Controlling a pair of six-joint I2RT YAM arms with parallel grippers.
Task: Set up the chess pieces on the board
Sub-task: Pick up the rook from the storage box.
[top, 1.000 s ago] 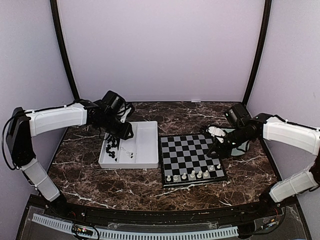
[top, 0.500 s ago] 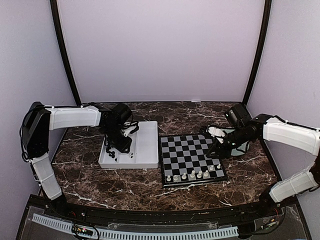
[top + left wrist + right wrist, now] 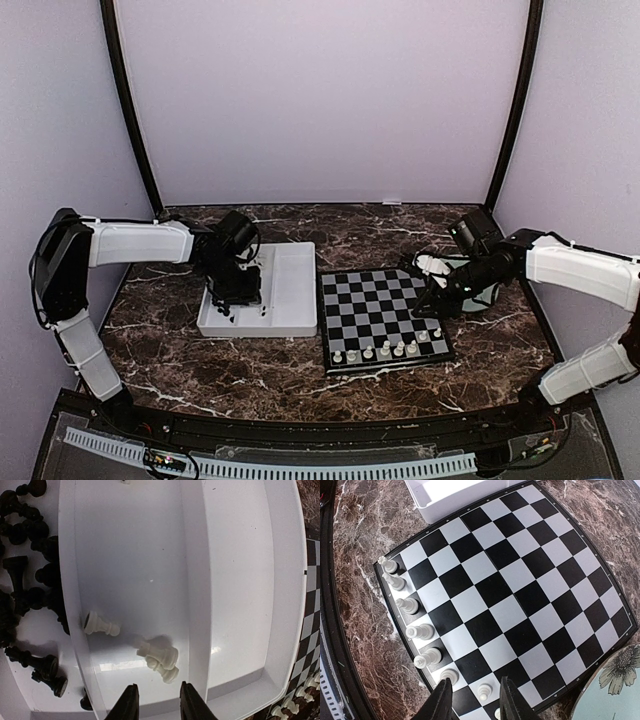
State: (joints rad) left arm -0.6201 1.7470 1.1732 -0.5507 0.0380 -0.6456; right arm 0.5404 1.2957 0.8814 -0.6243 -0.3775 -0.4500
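Left wrist view has the left jaws spread a little with nothing between them, hanging over the near end of the middle compartment of the white tray [image 3: 235, 580]. Just ahead of them two white chess pieces [image 3: 159, 657] lie on their sides, touching each other, and a third white piece [image 3: 101, 625] lies ahead and to the left. The likeliest slip is closing on both touching pieces at once, or nudging one so that it skids on the smooth plastic. A piece pinched while lying down would probably reach the board tilted and topple. The divider wall sits close to the right finger and could block a clean descent. Beyond the other divider, to the left, black pieces [image 3: 30, 565] lie heaped. The right jaws are also apart and look empty, above the near right corner of the board [image 3: 510, 595]. A small white pawn [image 3: 484, 692] stands on a square under the gap between them. A row of white pieces [image 3: 419, 630] runs off to their left, square by square. Coming down carelessly there could knock over a neighbour. A pale green plate [image 3: 615, 680] lies just right of the board. Everything rests on a dark marbled worktop [image 3: 250, 370], enclosed by plain lilac walls [image 3: 320, 100].
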